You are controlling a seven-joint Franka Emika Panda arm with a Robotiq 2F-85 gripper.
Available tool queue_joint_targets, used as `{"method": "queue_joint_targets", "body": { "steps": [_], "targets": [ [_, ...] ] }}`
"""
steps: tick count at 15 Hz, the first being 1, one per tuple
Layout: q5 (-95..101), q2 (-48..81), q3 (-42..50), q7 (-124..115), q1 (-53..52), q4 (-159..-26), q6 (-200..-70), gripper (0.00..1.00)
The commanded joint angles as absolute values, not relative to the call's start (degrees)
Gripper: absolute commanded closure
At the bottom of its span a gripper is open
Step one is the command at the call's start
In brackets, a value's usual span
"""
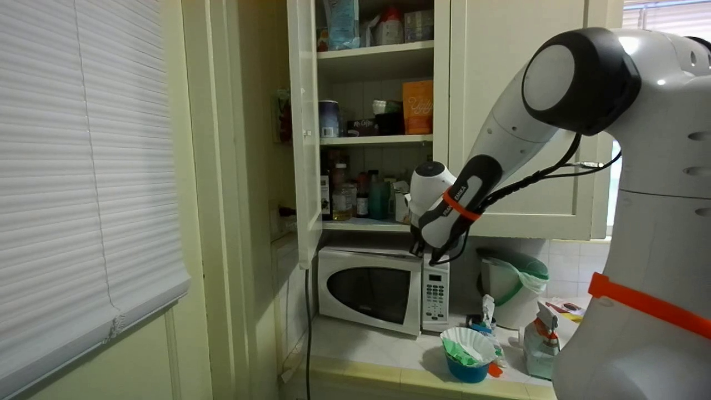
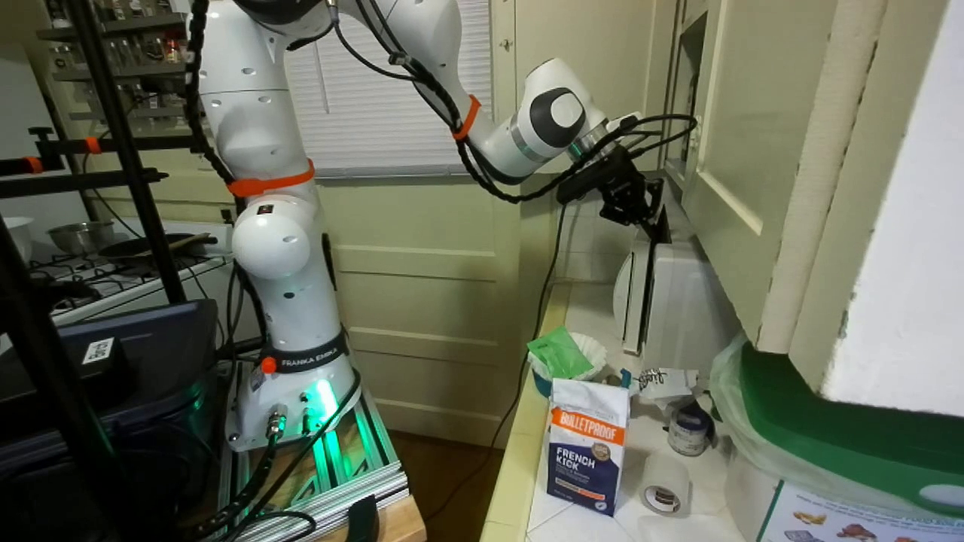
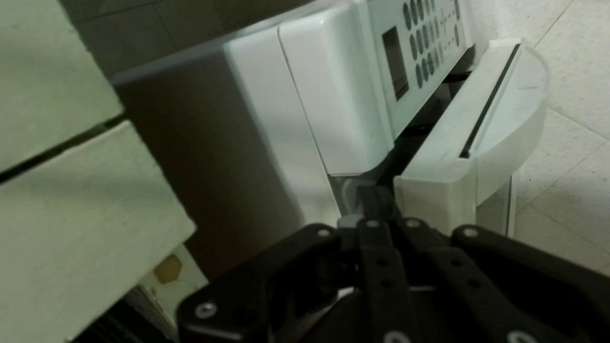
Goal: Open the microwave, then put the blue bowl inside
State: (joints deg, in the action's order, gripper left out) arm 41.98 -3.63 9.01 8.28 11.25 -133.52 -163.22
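Pale countertop point(image 1: 383, 344) bears the white microwave point(image 1: 383, 291), its dark-windowed door point(image 3: 498, 136) ajar, the tool point(image 3: 379, 202) pressed together.

There is one microwave point(image 1: 369, 328), one blue bowl point(image 1: 466, 371), one Bulletproof bag point(image 2: 587, 449), one bin point(image 1: 511, 314).

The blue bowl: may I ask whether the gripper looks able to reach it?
Probably yes, once the gripper leaves the microwave door: space above the blue bowl looks open, though the paper liner and green packet may hinder.
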Motion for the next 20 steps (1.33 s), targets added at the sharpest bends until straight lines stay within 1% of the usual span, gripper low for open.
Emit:
{"method": "queue_joint_targets", "body": {
  "steps": [1, 5, 9, 15, 20],
  "targets": [
    [43.0, -1.5, 9.0, 6.9, 11.4, -132.8, -165.4, 1.0],
    [40.7, -1.1, 9.0, 8.9, 11.0, -133.2, -165.9, 1.0],
    [32.6, -1.0, 8.9, 15.5, 9.5, -134.3, -165.8, 1.0],
    [10.9, -1.8, 7.2, 32.5, 6.6, -135.4, -163.5, 1.0],
    [-1.8, -3.6, 6.4, 41.9, 5.0, -134.6, -157.5, 1.0]
  ]
}}
